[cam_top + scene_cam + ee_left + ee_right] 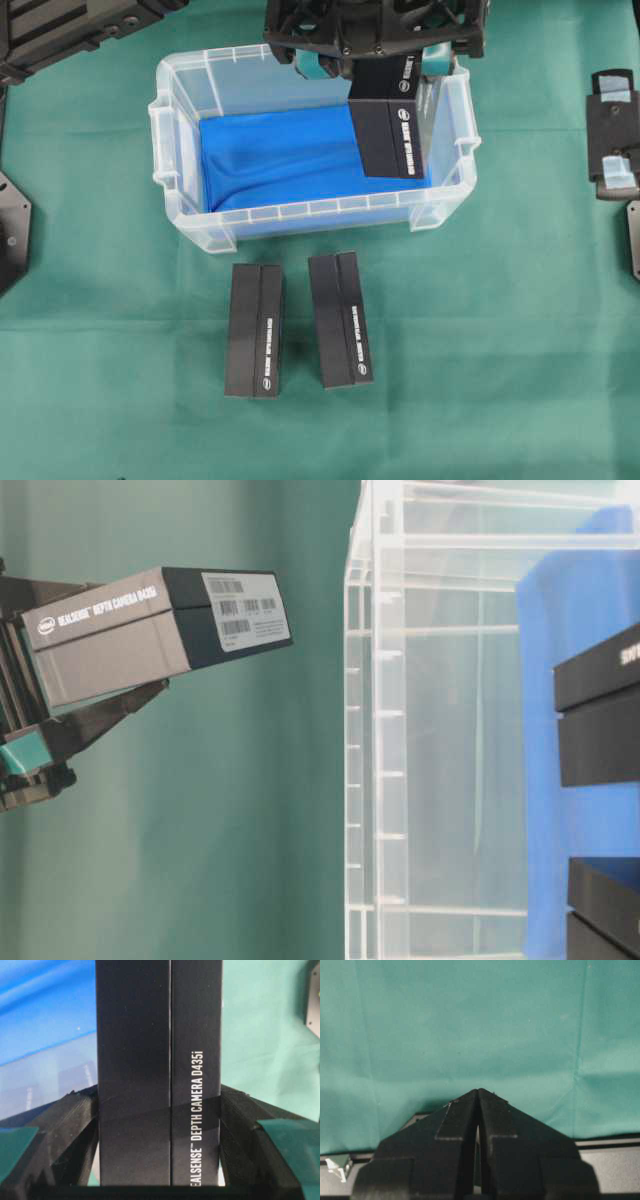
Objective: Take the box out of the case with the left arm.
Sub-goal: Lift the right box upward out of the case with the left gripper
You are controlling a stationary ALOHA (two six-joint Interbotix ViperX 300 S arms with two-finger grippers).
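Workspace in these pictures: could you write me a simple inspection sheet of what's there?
Surface: green cloth over the table.
Job's things: clear case with blue lining; one black box held tilted over its right end, lifted above the lining.
Clutter: two more black boxes lying side by side on the cloth in front of the case.
Grippers: left gripper shut on the black box; right gripper shut, holding nothing, over bare cloth.
Cables: nothing seen.
Surroundings: black robot parts at the overhead view's edges.
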